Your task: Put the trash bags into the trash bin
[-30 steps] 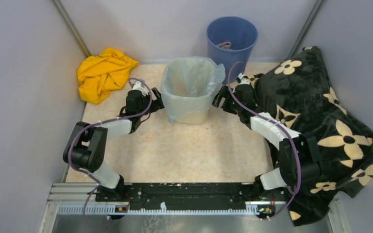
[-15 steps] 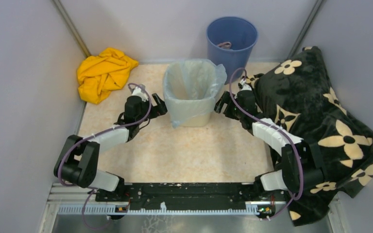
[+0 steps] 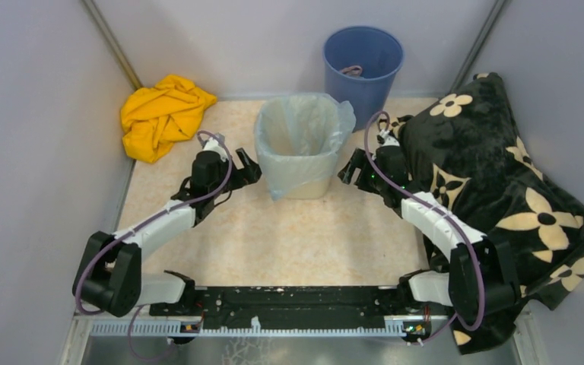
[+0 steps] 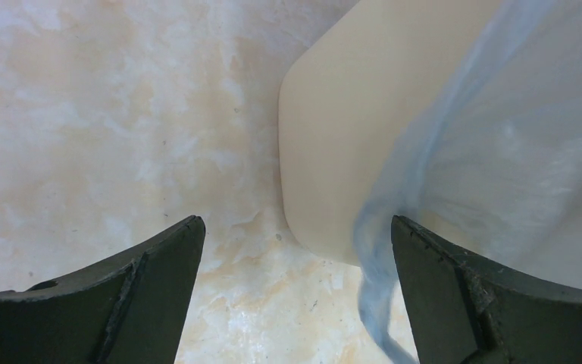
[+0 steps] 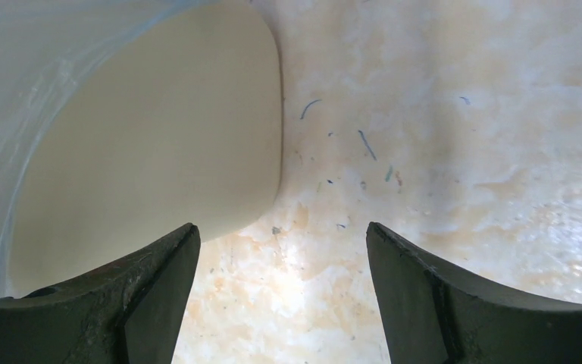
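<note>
The cream trash bin (image 3: 298, 181) stands at the table's middle back. A pale-blue trash bag (image 3: 304, 125) lines it, folded over the rim and hanging down the outside. My left gripper (image 3: 248, 169) is open beside the bin's left wall, and my right gripper (image 3: 350, 170) is open beside its right wall. In the left wrist view the left gripper (image 4: 295, 221) holds nothing; the bin (image 4: 341, 136) and the bag (image 4: 515, 129) lie ahead, and a twisted strand of bag hangs near the right finger (image 4: 455, 296). The right gripper (image 5: 282, 227) is empty too, with the bin (image 5: 159, 136) ahead on its left.
A crumpled yellow cloth (image 3: 163, 114) lies at the back left. A round blue bucket (image 3: 363, 61) stands behind the bin. A black blanket with cream flowers (image 3: 502, 190) is heaped along the right side, close behind my right arm. Grey walls close in both sides.
Both grippers have drawn back a little from the bin toward the near edge, still open. The left arm's elbow has dropped lower. The bin shifted slightly to the right.
</note>
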Controlling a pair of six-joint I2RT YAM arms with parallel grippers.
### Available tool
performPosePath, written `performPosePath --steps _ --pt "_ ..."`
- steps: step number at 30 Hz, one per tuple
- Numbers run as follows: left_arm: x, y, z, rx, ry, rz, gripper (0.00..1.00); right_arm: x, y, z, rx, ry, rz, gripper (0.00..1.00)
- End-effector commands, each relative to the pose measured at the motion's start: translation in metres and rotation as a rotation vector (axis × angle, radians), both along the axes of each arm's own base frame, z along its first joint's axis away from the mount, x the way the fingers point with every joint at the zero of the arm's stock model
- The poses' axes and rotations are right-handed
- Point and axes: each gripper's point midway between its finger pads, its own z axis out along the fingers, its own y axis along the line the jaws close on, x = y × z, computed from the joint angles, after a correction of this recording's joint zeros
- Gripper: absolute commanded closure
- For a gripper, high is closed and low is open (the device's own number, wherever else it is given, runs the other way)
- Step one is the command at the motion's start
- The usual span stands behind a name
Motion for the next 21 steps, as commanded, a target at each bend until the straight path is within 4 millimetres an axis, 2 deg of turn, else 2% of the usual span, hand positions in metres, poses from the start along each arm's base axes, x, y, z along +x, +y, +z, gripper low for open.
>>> performPosePath --steps 1,5,10,13,17,19,21 --pt "-0.005 0.011 0.025 0.048 0.008 0.036 0.01 -0.002 -0.022 0.034 -0.074 -0.081 -0.041 0.19" --pt "-0.012 0.02 0.044 0.06 -0.02 0.059 0.01 -0.009 -0.036 0.062 -0.124 -0.143 -0.066 0.19" --pt "-0.016 0.034 0.078 0.099 -0.083 0.095 0.01 -0.013 -0.053 0.112 -0.187 -0.248 -0.106 0.19" --pt "-0.017 0.039 0.106 0.119 -0.138 0.096 0.01 -0.013 -0.058 0.144 -0.194 -0.338 -0.121 0.18" --pt "-0.016 0.043 0.153 0.112 -0.243 0.105 0.01 -0.009 -0.054 0.183 -0.177 -0.455 -0.1 0.18" --pt "-0.014 0.048 0.177 0.121 -0.303 0.126 0.01 -0.007 -0.051 0.202 -0.176 -0.519 -0.076 0.08" --pt "-0.013 0.052 0.199 0.163 -0.368 0.125 0.01 -0.006 -0.052 0.219 -0.188 -0.573 -0.076 0.03"
